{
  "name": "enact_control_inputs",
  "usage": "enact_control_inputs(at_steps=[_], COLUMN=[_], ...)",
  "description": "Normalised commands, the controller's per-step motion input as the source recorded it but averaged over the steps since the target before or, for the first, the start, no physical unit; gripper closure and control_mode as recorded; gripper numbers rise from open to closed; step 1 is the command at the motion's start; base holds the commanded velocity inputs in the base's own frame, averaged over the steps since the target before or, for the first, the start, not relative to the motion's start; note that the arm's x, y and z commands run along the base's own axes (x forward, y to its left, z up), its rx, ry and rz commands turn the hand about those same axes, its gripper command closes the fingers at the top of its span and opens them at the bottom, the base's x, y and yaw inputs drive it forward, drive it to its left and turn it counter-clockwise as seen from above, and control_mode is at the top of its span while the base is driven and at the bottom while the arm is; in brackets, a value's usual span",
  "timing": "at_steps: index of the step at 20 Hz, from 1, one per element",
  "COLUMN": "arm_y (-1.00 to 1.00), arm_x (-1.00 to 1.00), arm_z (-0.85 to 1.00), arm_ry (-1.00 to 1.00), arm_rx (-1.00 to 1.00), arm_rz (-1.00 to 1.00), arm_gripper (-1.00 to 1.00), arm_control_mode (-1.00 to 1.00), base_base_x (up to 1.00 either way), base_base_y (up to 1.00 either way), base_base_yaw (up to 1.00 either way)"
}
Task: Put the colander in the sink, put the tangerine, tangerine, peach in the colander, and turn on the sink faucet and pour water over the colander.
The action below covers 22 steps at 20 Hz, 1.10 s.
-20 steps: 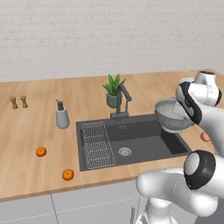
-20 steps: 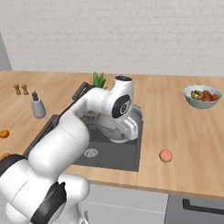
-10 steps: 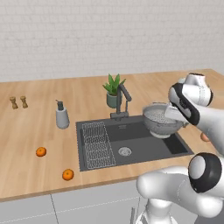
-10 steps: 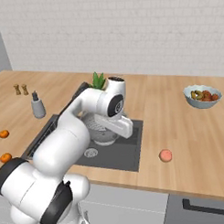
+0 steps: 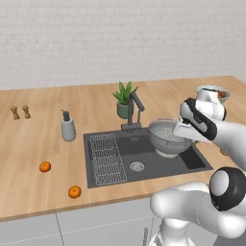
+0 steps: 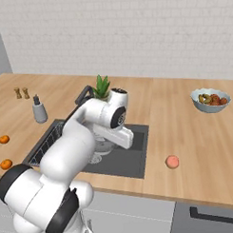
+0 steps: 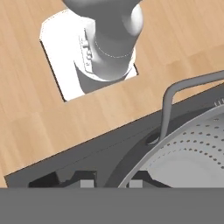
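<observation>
Careful — my gripper (image 5: 178, 130) clamped on colander (image 5: 166, 137) rim above sink (image 5: 192, 161); early release tips it — clips faucet (image 5: 134, 109).

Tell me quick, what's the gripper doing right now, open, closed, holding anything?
Gripper: shut on the colander, gripping its rim and holding it over the sink.

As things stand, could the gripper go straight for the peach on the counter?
Probably not yet. The gripper appears shut on the colander, held over the sink, so it must let go first. The peach lies alone on bare counter, with nothing beside it.
</observation>
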Motion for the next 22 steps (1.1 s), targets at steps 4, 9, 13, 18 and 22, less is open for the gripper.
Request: enact_control_inputs(at_steps=[4,9,13,18,22], arm_y=[0.35,0.25,0.17,0.19,0.25], arm_x=[0.08,0.13,0.24,0.26,0.24], arm_z=[-0.36,-0.40,-0.36,-0.32,-0.37], arm_ry=[0.00,0.00,0.00,0.00,0.00], arm_rx=[0.00,0.00,0.00,0.00,0.00], arm_rz=[0.03,0.03,0.05,0.04,0.05], arm_gripper=[1.00,1.00,1.00,1.00,1.00], arm_control_mode=[-1.00,-1.00,-1.00,-1.00,-1.00], base_base_x=[0.00,0.00,0.00,0.00,0.00], base_base_y=[0.00,0.00,0.00,0.00,0.00], base_base_yaw=[0.00,0.00,0.00,0.00,0.00])
